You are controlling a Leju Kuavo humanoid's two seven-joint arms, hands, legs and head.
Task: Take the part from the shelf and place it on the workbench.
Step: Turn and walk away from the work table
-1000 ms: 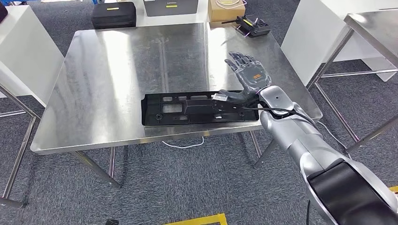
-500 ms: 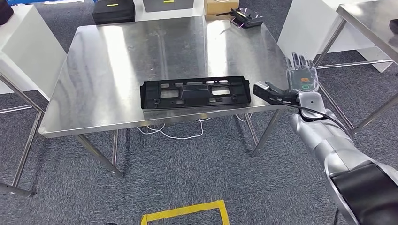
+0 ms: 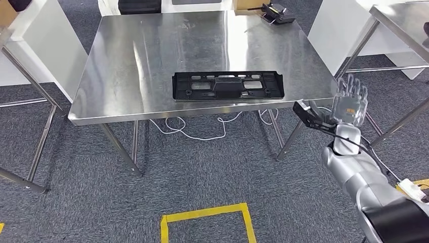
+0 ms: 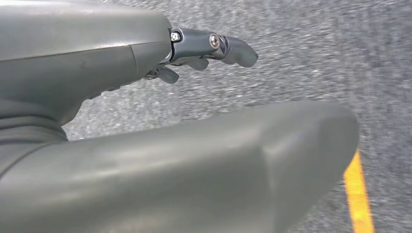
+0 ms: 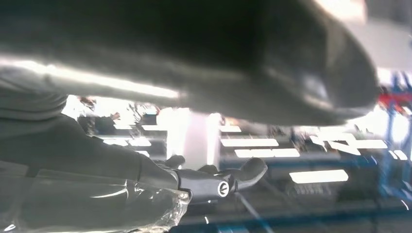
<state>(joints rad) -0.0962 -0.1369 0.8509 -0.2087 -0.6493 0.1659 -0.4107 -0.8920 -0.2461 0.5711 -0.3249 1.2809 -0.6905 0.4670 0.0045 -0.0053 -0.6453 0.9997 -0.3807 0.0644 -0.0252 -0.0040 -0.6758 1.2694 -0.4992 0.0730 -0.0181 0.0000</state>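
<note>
The part (image 3: 227, 85), a long flat black plastic panel with cut-outs, lies on the steel workbench (image 3: 152, 55) near its front edge. My right hand (image 3: 346, 101) is raised off the bench's right front corner, fingers spread and upright, holding nothing, well apart from the part. The right wrist view shows its thumb (image 5: 291, 73) and fingers (image 5: 233, 180) apart with nothing between them. My left hand (image 4: 209, 48) hangs over grey carpet, fingers loosely extended, with nothing in it.
A black device (image 3: 275, 11) sits at the bench's far right corner. A second steel table (image 3: 404, 30) stands to the right, white cabinets at left and right. A white cable (image 3: 202, 129) lies under the bench. Yellow tape (image 3: 205, 217) marks the carpet.
My right hand let go of the part and drew back off the bench to the right. The camera has moved back, so the bench appears farther away.
</note>
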